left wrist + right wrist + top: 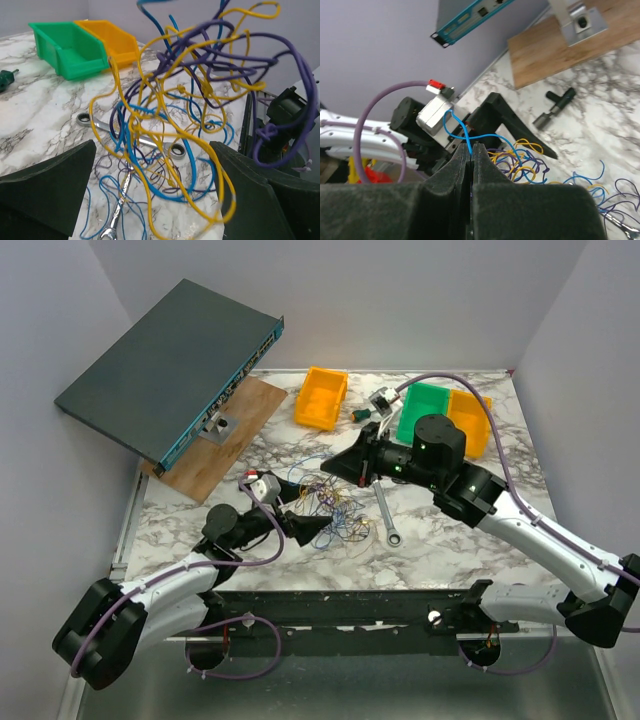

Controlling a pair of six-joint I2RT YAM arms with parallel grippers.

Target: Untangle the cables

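Looping thin cables (325, 503) cover veined marble table (440, 540).

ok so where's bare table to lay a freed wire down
Bare white marble table lies front-left, between the brown wooden board and the left arm. Another patch sits between the silver wrench and the right arm. Crowded: the centre, where the thin multicoloured cables sprawl.

Cables (325, 502) lay mid-table, partly over wrench (385, 512) at their 3 o'clock. 1 bin (321, 397) sat at 12, bin pair (440, 415) at 1. Board (215, 440) at 10, w/ switch (170, 370) tilted on it.
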